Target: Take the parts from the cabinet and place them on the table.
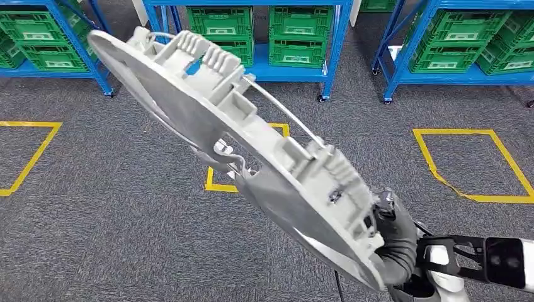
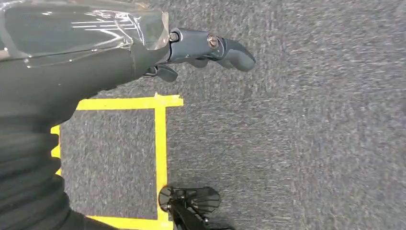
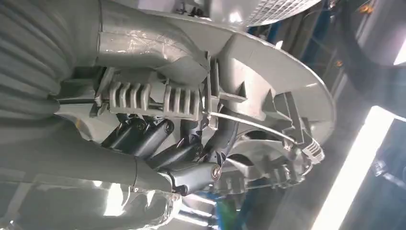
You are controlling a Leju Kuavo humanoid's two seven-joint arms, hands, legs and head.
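A large round grey cast part with ribbed blocks and a wire bail is held up in front of me, tilted, reaching from the upper left to the lower right of the head view. My right hand grips its lower right rim. In the right wrist view the dark fingers curl around the part, beside a ribbed block. My left hand hangs over the grey carpet, fingers loosely curled and holding nothing.
Blue racks with green crates line the far side. Yellow tape squares mark the carpet. A black wheeled stand base sits by a tape corner below my left hand.
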